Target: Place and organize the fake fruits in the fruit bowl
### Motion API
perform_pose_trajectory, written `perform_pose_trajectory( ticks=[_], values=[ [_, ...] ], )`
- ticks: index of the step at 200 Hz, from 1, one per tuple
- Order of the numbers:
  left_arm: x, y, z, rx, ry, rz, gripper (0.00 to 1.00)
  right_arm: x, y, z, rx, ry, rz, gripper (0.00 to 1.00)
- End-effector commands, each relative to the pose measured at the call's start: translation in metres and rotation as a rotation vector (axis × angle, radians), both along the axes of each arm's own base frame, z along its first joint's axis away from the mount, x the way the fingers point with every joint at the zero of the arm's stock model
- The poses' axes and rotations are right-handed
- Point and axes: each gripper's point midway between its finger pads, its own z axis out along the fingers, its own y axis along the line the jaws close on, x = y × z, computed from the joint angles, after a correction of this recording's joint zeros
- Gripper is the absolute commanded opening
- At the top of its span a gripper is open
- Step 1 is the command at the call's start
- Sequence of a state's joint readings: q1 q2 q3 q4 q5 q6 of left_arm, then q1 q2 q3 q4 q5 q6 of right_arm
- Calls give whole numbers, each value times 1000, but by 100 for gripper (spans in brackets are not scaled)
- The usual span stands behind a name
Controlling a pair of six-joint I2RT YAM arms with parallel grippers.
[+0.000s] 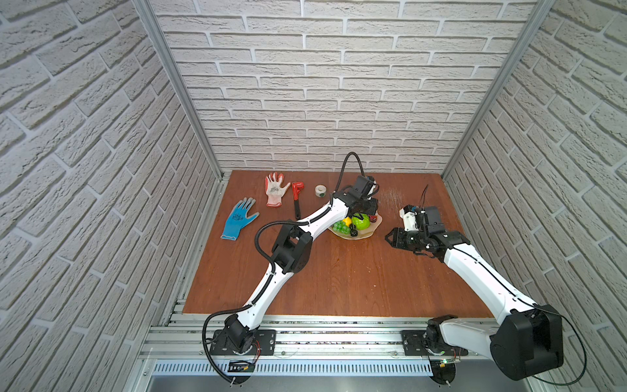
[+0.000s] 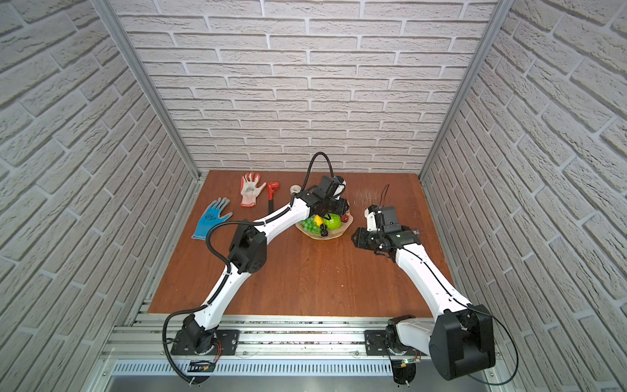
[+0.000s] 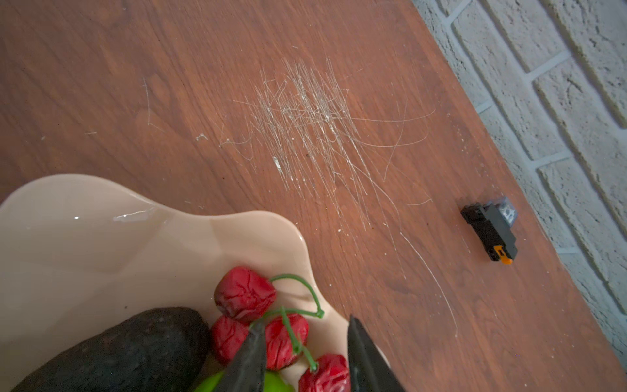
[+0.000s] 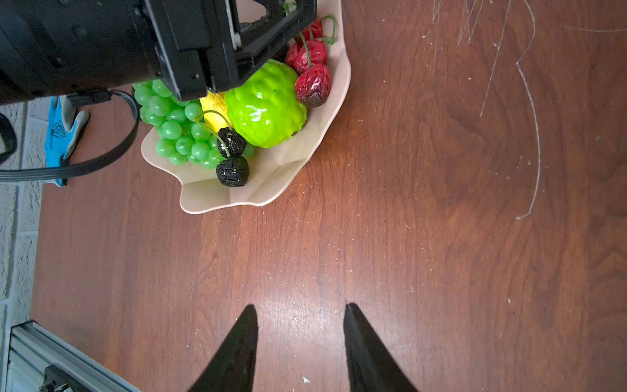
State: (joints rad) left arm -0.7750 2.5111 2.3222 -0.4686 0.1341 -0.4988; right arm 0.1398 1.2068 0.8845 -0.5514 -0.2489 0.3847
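Your left gripper [image 3: 304,320] hangs spread over the wide, glossy peach-pink scalloped bowl [image 4: 271,190] on the brown wooden table [image 4: 407,237].

Its fingertips stand apart, pinching nothing, above the four wrinkled dark-red berries [image 3: 244,293] at the bowl's edge, beside the rough blackish avocado [image 3: 135,349]. The green plastic grape bunch [image 4: 176,135], small yellow lemon [image 4: 213,108], bumpy bright-green ball [image 4: 266,105] and two shiny blackberries [image 4: 232,171] also lie inside. Your right gripper [image 4: 300,305] sits near the bowl over the wood, jaws apart.

White arm links [image 1: 268,288], black joints [image 1: 293,249], corrugated black cables [image 1: 257,237].
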Motion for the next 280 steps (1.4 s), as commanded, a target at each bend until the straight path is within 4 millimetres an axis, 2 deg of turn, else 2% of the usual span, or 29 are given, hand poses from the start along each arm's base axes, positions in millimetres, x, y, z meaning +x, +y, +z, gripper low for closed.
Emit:
perform_pose_trajectory(
  ticks=[1, 11, 31, 50, 68, 97, 117, 124, 128, 138, 162, 164, 168, 183, 198, 226, 236, 251, 280],
  values=[
    [2, 6, 63, -32, -104, 0, 42, 5, 1, 17, 9, -52, 8, 44],
    [1, 12, 75, -41, -110, 3, 43, 8, 1, 23, 6, -64, 10, 44],
    [-2, 32, 100, -63, -120, 24, 52, 14, 0, 36, -11, -92, 21, 44],
    [-4, 65, 121, -67, -118, 72, 53, 22, -5, 52, -55, -127, 24, 45],
    [-8, 103, 130, -65, -95, 128, 65, 32, -9, 68, -93, -173, 28, 48],
    [-13, 178, 135, -58, -98, 245, 85, 51, -9, 93, -115, -250, 37, 50],
    [-20, 234, 135, -15, -119, 328, 98, 66, -10, 109, -146, -305, 44, 57],
    [-22, 256, 132, 24, -123, 364, 98, 71, -10, 115, -162, -324, 53, 61],
    [-24, 268, 133, 42, -132, 381, 98, 74, -11, 119, -169, -334, 54, 69],
    [-28, 301, 127, 96, -139, 428, 98, 79, -13, 129, -193, -358, 52, 76],
    [-37, 376, 110, 148, -171, 545, 98, 88, -22, 148, -255, -471, 38, 80],
    [-39, 380, 109, 152, -180, 552, 98, 88, -23, 149, -267, -486, 40, 83],
    [-41, 389, 108, 163, -201, 565, 98, 89, -25, 151, -295, -523, 50, 97],
    [-51, 419, 102, 224, -294, 607, 98, 88, -35, 145, -385, -638, 44, 100],
    [-58, 439, 93, 255, -374, 617, 98, 84, -47, 131, -441, -665, 8, 100],
    [-74, 479, 50, 365, -377, 693, 98, 72, -70, 92, -491, -696, -85, 100],
    [-77, 490, 37, 374, -394, 718, 98, 69, -77, 73, -485, -687, -112, 99],
    [-79, 498, 29, 366, -456, 747, 98, 65, -87, 44, -484, -648, -158, 100],
    [-77, 507, 2, 419, -471, 759, 98, 59, -94, 12, -490, -664, -174, 100]
  ],
)
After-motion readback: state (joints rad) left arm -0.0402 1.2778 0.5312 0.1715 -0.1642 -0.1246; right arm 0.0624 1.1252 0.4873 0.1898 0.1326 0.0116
